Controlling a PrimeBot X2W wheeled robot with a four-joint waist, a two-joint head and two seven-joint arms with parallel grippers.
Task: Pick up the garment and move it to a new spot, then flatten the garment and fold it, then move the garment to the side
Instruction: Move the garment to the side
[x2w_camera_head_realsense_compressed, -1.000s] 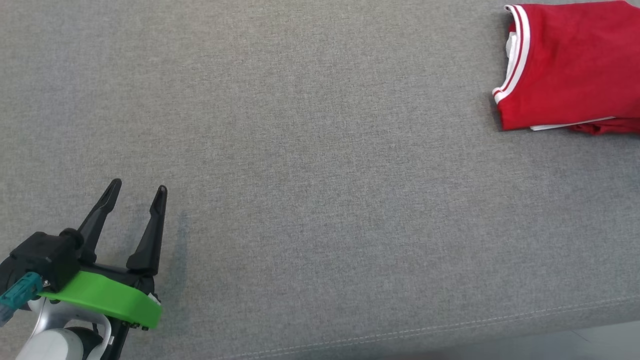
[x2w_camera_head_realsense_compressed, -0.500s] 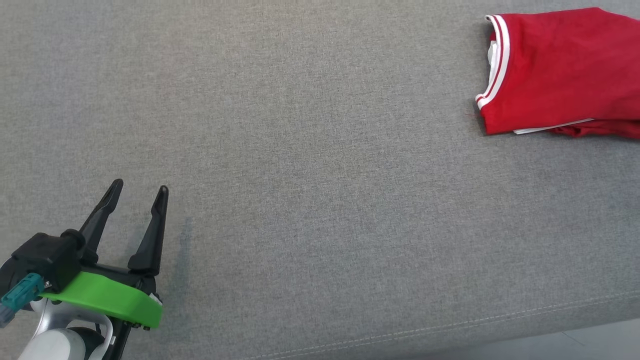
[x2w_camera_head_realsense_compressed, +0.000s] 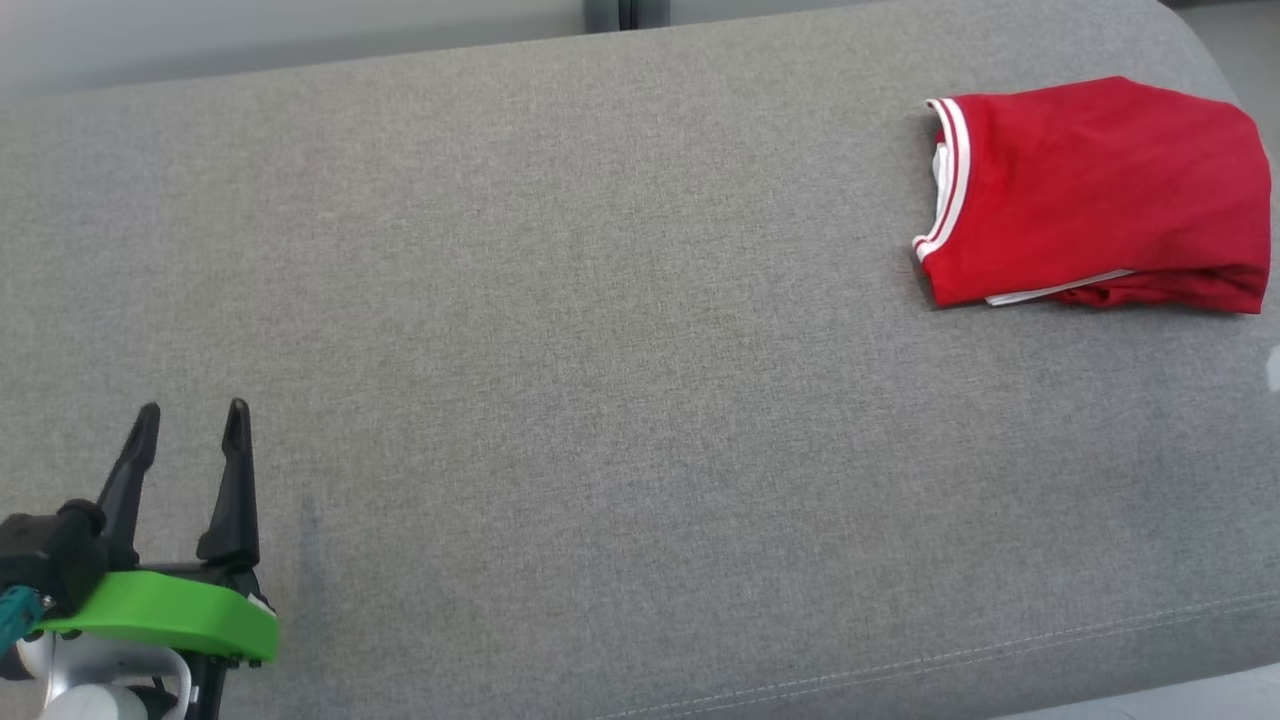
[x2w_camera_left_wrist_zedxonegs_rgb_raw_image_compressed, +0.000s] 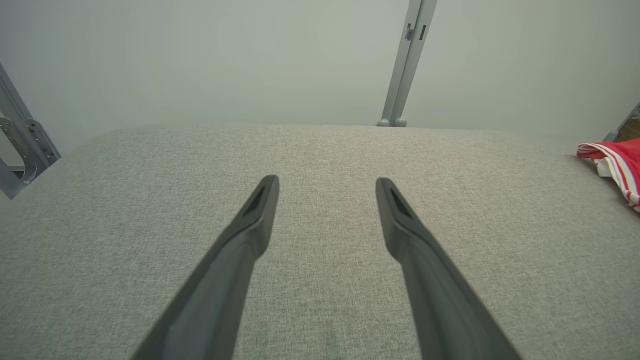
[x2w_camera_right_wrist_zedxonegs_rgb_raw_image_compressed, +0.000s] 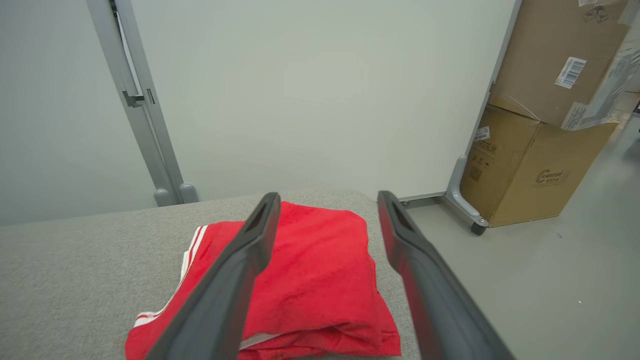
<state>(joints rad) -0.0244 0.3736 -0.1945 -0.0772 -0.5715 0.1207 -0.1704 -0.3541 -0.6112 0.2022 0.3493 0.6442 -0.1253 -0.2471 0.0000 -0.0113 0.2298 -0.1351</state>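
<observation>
The garment (x2w_camera_head_realsense_compressed: 1090, 190) is a red shirt with white-striped trim, folded into a compact block at the far right end of the grey cushion (x2w_camera_head_realsense_compressed: 620, 350). In the left wrist view its striped edge, the garment (x2w_camera_left_wrist_zedxonegs_rgb_raw_image_compressed: 617, 162), peeks in at the right. My left gripper (x2w_camera_head_realsense_compressed: 193, 425) stands open at the lower left, low over bare fabric, nothing between its fingers (x2w_camera_left_wrist_zedxonegs_rgb_raw_image_compressed: 250, 235). From the right wrist view my right gripper (x2w_camera_right_wrist_zedxonegs_rgb_raw_image_compressed: 325, 200) is open and hovers above and in front of the garment (x2w_camera_right_wrist_zedxonegs_rgb_raw_image_compressed: 310, 280), not touching it.
The cushion's right end (x2w_camera_head_realsense_compressed: 1215, 70) rounds off just past the shirt, with floor (x2w_camera_right_wrist_zedxonegs_rgb_raw_image_compressed: 550, 280) beyond. Stacked cardboard boxes (x2w_camera_right_wrist_zedxonegs_rgb_raw_image_compressed: 540, 125) stand on the floor to the right. Grey partition posts (x2w_camera_right_wrist_zedxonegs_rgb_raw_image_compressed: 145, 115) and a pale wall back the cushion.
The head camera has tilted and turned, so the whole picture slid down and left and the cushion's far edge came into view. Both grippers stay open; the shirt lies still.
</observation>
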